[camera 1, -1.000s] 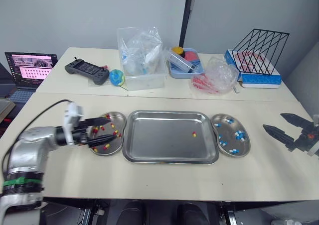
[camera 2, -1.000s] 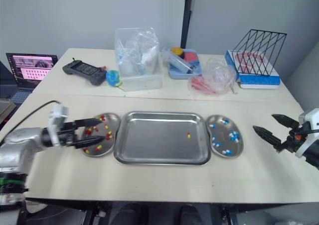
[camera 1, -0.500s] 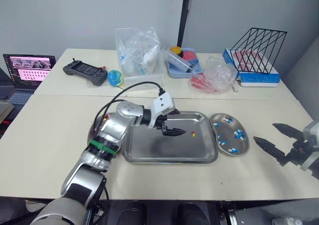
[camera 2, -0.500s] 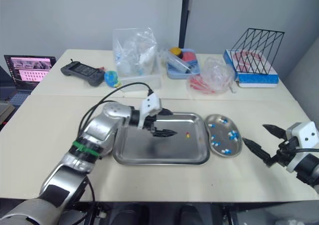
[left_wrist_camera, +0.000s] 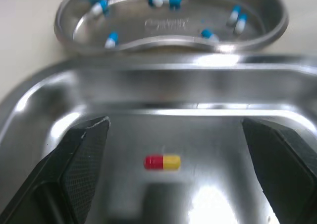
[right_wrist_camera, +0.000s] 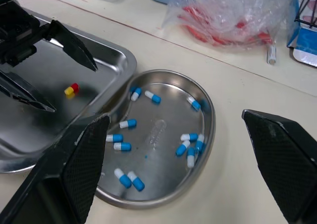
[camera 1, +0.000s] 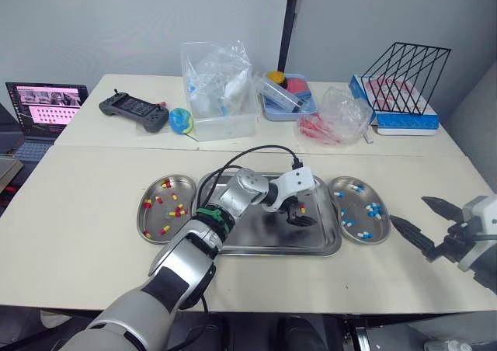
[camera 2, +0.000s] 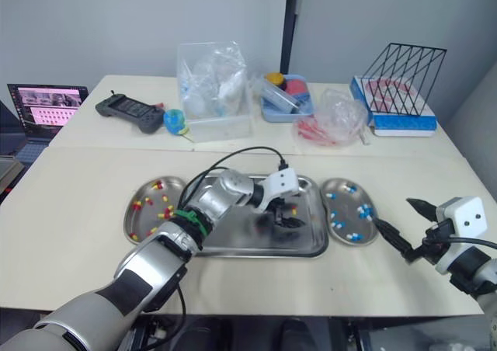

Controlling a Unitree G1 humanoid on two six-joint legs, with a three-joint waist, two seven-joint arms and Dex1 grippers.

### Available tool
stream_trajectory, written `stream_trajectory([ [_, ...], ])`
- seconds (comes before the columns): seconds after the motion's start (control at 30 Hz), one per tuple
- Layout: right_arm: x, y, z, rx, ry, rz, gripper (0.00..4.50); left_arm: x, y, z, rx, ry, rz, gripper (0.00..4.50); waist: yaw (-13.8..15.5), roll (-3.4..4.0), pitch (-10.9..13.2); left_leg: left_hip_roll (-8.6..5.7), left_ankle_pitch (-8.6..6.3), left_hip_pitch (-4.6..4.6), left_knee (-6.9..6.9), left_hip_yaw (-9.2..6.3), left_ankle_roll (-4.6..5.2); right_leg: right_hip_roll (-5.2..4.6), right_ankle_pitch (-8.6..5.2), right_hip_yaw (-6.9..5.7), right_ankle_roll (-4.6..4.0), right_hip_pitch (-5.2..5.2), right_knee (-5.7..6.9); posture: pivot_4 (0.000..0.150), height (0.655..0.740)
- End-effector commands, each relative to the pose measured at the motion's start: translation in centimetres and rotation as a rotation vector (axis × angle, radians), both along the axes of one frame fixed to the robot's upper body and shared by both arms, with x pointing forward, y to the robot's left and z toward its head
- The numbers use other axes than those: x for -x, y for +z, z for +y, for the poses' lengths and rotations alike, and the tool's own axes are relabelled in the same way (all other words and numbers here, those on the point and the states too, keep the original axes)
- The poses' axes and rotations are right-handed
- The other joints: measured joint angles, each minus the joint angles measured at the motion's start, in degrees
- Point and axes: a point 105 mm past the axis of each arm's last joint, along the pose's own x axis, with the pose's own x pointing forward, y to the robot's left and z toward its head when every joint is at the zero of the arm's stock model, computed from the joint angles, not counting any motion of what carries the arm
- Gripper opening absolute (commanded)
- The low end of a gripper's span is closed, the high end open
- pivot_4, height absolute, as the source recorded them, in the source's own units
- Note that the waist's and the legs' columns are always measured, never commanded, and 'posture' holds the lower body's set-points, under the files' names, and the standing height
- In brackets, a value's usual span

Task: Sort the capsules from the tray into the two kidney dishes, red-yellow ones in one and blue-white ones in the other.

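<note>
One red-yellow capsule (left_wrist_camera: 162,162) lies in the right part of the steel tray (camera 1: 233,234). My left gripper (camera 1: 299,213) hangs open just above it, one finger on each side. The left kidney dish (camera 1: 163,215) holds several red-yellow capsules. Several blue-white capsules lie in the right kidney dish (right_wrist_camera: 163,130), which sits against the tray's right end. To the right of that dish, over the bare table, my right gripper (camera 1: 408,209) is open and holds nothing.
A laptop sits beside the table's left edge; the back table carries a black controller (camera 1: 133,110), a small ball (camera 1: 181,120), a clear bin of plastic bags (camera 1: 221,87), a blue tray (camera 1: 287,95), a bag of red items (camera 1: 334,118) and a wire rack (camera 1: 404,75).
My left arm swung from the left dish across the tray and now hovers open over the lone capsule. The right gripper shifted slightly and stayed open.
</note>
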Motion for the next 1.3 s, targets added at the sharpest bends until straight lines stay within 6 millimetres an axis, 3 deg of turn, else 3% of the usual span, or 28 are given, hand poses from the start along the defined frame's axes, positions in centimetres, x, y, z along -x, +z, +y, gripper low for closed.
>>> stream_trajectory([
  [0.03, 0.1, 1.5, -1.2, 0.048, -0.045, -0.064, 4.5, -0.1, 0.6, -0.8, 0.012, -0.006, -0.03, 4.48, 0.2, -0.01, 0.0, 0.0, 0.0, 0.0, 0.01, 0.0, 0.0, -0.01, 0.0, 0.0, 0.01, 0.01, 0.0, 0.15, 0.74],
  [0.13, 0.1, 1.4, -1.3, 0.051, -0.047, -0.064, 4.5, -0.5, 0.3, -0.4, 0.007, 0.019, -0.018, 4.48, 0.5, -0.01, 0.0, 0.03, 0.0, -0.01, 0.02, -0.03, 0.0, -0.04, 0.01, -0.03, 0.02, 0.03, -0.03, 0.15, 0.74],
  [0.57, -0.6, 1.1, -1.9, 0.094, -0.073, -0.068, 4.5, 0.0, -0.8, -0.6, -0.026, 0.0, 0.014, 0.34, 0.6, 0.0, 0.0, 0.03, 0.0, -0.01, 0.03, -0.04, 0.0, -0.04, 0.01, -0.03, 0.02, 0.04, -0.02, 0.15, 0.74],
  [0.67, -0.6, 0.9, -1.8, 0.094, -0.073, -0.065, 4.5, -0.3, -0.5, -0.3, -0.017, 0.006, 0.009, 0.29, 0.5, 0.0, 0.0, 0.03, 0.0, -0.01, 0.03, -0.05, 0.0, -0.04, 0.01, -0.04, 0.02, 0.05, -0.02, 0.15, 0.74],
  [0.9, -0.7, 0.7, -1.8, 0.087, -0.069, -0.062, 4.5, -1.2, 2.5, 0.6, 0.095, 0.03, 0.028, 0.29, 0.2, 0.0, 0.0, 0.04, 0.0, -0.01, 0.02, -0.04, 0.0, -0.04, 0.01, -0.04, 0.02, 0.02, 0.0, 0.15, 0.74],
  [1.0, -1.1, 0.7, -1.8, 0.079, -0.057, -0.059, 4.5, -2.7, 7.9, 4.1, 0.257, 0.072, 0.043, 0.29, -0.2, 0.01, 0.0, 0.08, 0.01, -0.1, 0.03, -0.04, 0.0, -0.04, 0.01, -0.05, 0.01, -0.08, 0.03, 0.15, 0.74],
  [1.1, -1.5, 0.7, -1.7, 0.071, -0.041, -0.058, 4.5, -3.4, 9.8, 8.4, 0.27, 0.133, -0.038, 0.29, -0.9, 0.09, 0.0, 0.17, 0.01, -0.06, -0.02, -0.04, -0.01, 0.02, -0.01, -0.04, -0.03, -0.08, 0.07, 0.15, 0.74],
  [1.2, -1.8, 0.8, -1.5, 0.059, -0.022, -0.056, 4.5, -2.6, 12.2, 12.7, 0.337, 0.173, -0.054, 0.29, -1.1, 0.24, -0.1, 0.18, 0.01, 0.03, -0.1, -0.02, -0.01, 0.02, -0.04, -0.04, -0.07, -0.03, 0.1, 0.15, 0.74],
  [1.3, -2.4, 0.9, -1.4, 0.049, -0.008, -0.058, 4.5, -1.7, 12.7, 17.3, 0.315, 0.263, -0.066, 0.29, -1.2, 0.26, 0.0, 0.21, 0.02, 0.04, -0.05, 0.03, -0.03, 0.02, -0.04, -0.04, -0.06, -0.02, 0.13, 0.15, 0.74],
])
